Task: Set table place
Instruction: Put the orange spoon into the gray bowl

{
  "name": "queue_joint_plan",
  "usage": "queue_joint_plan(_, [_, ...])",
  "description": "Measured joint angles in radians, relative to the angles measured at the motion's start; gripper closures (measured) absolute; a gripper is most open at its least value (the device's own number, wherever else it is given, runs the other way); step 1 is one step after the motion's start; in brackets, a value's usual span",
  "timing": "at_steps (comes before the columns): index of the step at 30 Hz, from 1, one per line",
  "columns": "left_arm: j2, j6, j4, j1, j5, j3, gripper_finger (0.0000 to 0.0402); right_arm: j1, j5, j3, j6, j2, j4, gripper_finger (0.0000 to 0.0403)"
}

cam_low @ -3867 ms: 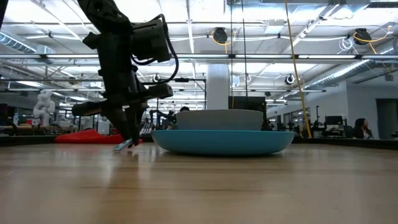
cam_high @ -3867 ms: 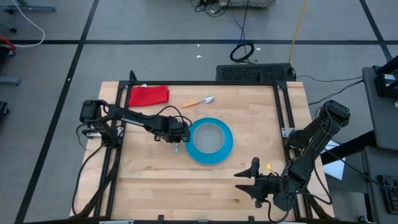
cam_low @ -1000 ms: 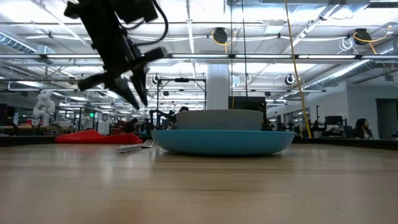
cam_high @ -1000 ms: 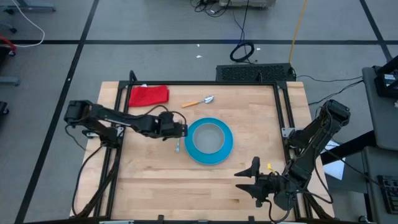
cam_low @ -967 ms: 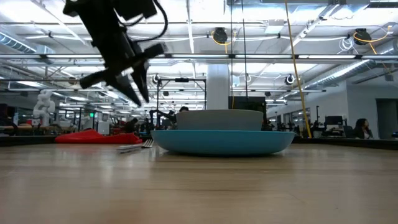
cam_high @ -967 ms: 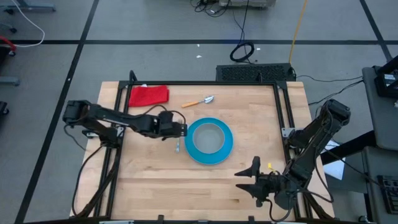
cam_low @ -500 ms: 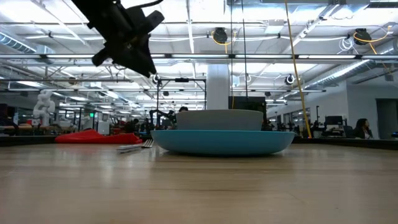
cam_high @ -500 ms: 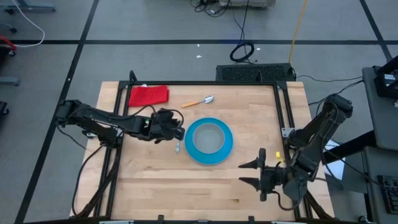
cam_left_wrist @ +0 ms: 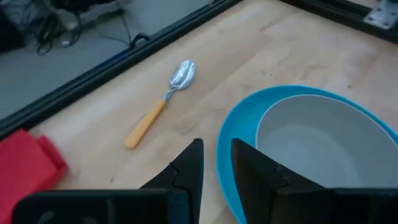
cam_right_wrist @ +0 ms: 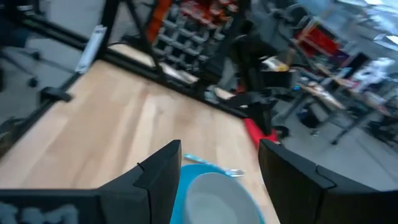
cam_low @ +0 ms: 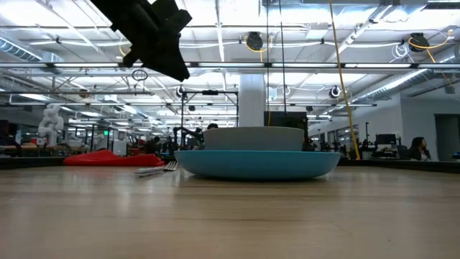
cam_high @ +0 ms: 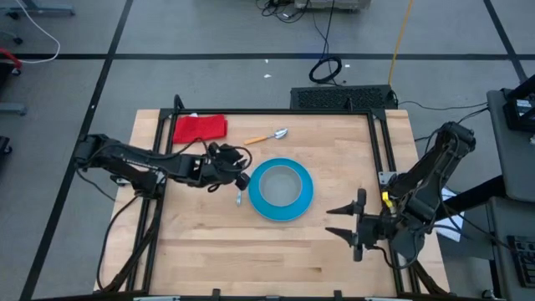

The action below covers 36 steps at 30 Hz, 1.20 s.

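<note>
Now left end effector [cam_high: 240,180] is lifting clear of the fork [cam_high: 238,197], fingers slightly apart, empty. Fork is lying on the tabletop [cam_high: 209,242] just beside the blue plate [cam_high: 261,202], grey bowl [cam_high: 282,181] inside. Right end effector [cam_high: 358,224] is drawing up and outward, fingers apart.

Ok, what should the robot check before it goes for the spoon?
1. Fork lying on the table beside the blue plate: ok.
2. Grey bowl sitting in the plate: ok.
3. Spoon lying free on the table, nothing on it: ok.
4. Left claw empty, fingers slightly apart: ok.
5. Right claw open, away from the plate: ok.
6. Spoon placed by the plate: not ok.
</note>
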Motion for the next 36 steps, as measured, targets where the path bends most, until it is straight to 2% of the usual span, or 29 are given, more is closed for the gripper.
queue_joint_plan(4, [-0.001, 0.101, 0.018, 0.044, 0.096, 0.015, 0.0315, -0.003, 0.044, 0.0, 0.0, -0.011, 0.0, 0.02])
queue_joint_plan(19, [0.015, 0.492, -0.018, 0.325, 0.41, 0.159, 0.0312, -0.032, 0.046, 0.0, 0.003, -0.018, 0.001, 0.02])
queue_joint_plan(29, [0.133, 0.724, 0.003, 0.506, 0.53, 0.169, 0.0206, -0.033, 0.071, 0.0, 0.002, -0.019, -0.001, 0.02])
queue_joint_plan(36, [0.245, 0.806, 0.048, 0.588, 0.613, 0.169, 0.0193, -0.04, 0.073, 0.0, 0.0, -0.018, -0.007, 0.02])
